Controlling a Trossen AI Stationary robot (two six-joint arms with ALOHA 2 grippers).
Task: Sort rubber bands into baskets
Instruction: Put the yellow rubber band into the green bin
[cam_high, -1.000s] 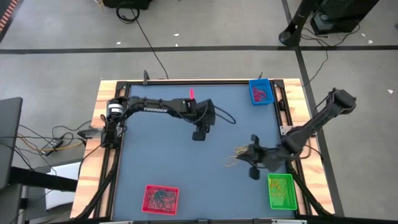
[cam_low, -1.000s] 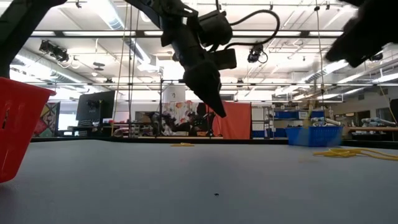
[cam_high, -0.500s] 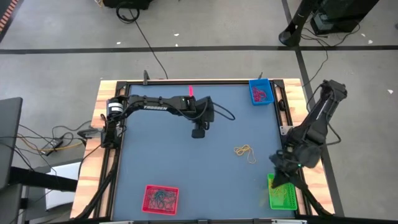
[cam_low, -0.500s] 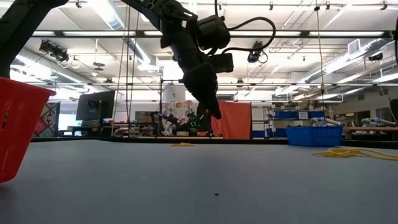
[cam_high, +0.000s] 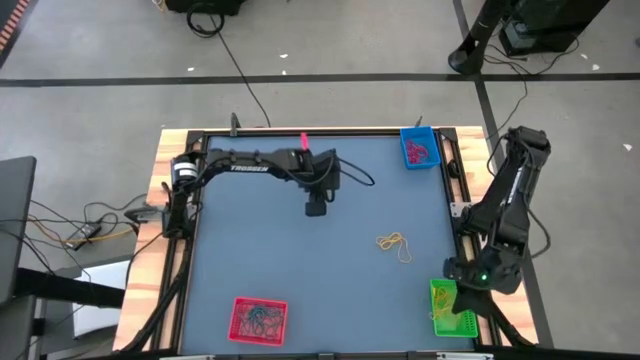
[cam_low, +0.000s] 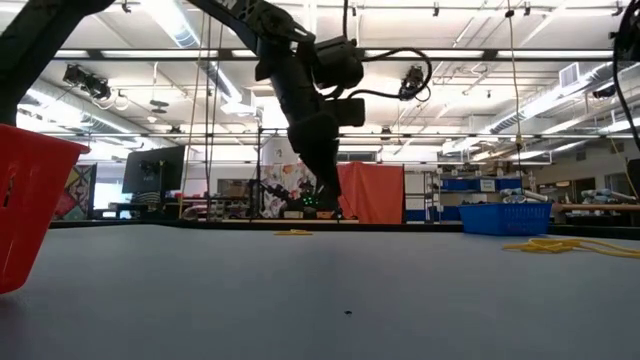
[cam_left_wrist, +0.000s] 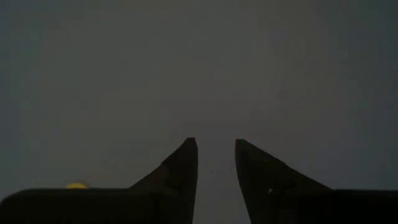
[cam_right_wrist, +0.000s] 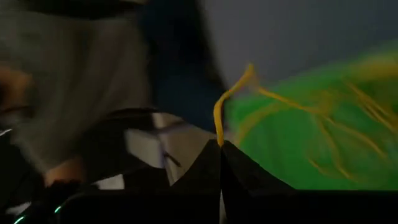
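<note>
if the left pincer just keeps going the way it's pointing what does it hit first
The left pincer points down at a slight tilt, its fingers a little apart, and its wrist view shows only the bare grey table mat ahead. So it would probably meet the mat first, with no rubber band in that line; it hangs a little way above the mat.

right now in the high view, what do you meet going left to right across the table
red slatted plastic basket → left gripper, hanging over the mat → loose yellow rubber bands on the mat → blue slatted plastic basket → bright green slatted plastic basket, with the right gripper at its rim.
</note>
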